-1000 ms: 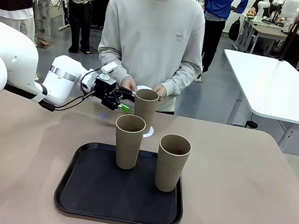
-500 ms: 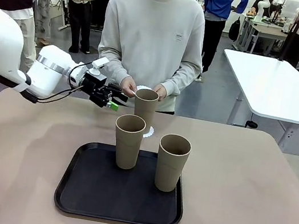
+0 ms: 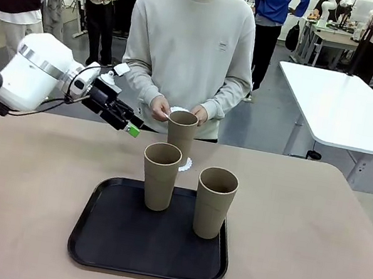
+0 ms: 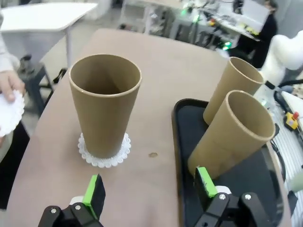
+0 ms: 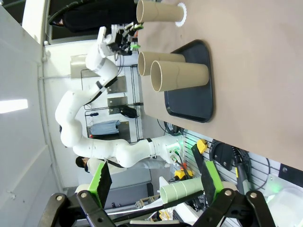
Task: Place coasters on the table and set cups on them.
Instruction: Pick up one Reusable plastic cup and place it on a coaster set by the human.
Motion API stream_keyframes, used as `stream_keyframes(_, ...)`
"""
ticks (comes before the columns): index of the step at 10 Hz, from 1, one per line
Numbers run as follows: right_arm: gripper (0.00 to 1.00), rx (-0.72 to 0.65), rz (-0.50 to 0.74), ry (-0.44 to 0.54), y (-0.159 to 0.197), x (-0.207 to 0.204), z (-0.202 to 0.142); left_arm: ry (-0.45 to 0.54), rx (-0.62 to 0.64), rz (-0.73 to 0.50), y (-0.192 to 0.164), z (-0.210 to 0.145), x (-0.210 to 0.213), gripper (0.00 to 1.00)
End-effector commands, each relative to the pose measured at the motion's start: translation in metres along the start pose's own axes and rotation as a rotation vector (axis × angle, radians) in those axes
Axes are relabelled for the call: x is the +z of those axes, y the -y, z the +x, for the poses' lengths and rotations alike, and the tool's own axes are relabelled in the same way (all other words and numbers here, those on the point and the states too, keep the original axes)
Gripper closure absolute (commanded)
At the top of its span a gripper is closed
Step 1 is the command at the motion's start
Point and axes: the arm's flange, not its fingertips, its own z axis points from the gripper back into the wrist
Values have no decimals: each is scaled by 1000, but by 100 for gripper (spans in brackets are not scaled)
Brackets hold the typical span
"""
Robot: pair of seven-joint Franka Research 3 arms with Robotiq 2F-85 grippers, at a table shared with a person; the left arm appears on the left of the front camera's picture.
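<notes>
From the front we see the left gripper (image 3: 128,126) spread and empty above the table (image 3: 315,227), near its far edge, the arm reaching in roughly level. Close by, one cup (image 3: 181,133) stands on a coaster (image 3: 185,163), and a person's hand (image 3: 159,106) holds spare doilies (image 3: 177,110). In the black tray (image 3: 148,252) two cups (image 3: 159,176) stand empty. Our left wrist view adds the coaster's whole lacy ring and that cup's bare inside. In the right wrist view, the right gripper (image 5: 154,182) hangs spread, holding nothing, well apart from the cups.
</notes>
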Motion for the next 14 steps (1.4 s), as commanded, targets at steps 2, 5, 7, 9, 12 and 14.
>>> stream_keyframes(2, 0, 7, 11, -1, 0, 0, 0, -220, 153, 122, 60, 41, 11, 0)
stream_keyframes(5, 0, 7, 11, -1, 0, 0, 0, -428, 278, 217, 95, 82, 32, 0)
stream_keyframes(7, 0, 7, 11, -1, 0, 0, 0, -578, 384, 299, 105, 101, 44, 0)
stream_keyframes(9, 0, 7, 11, -1, 0, 0, 0, -670, 477, 356, 114, 110, 50, 0)
stream_keyframes(12, 0, 7, 11, -1, 0, 0, 0, -721, 459, 450, 123, 115, 55, 0)
stream_keyframes(14, 0, 7, 11, -1, 0, 0, 0, -693, 500, 407, 117, 104, 56, 0)
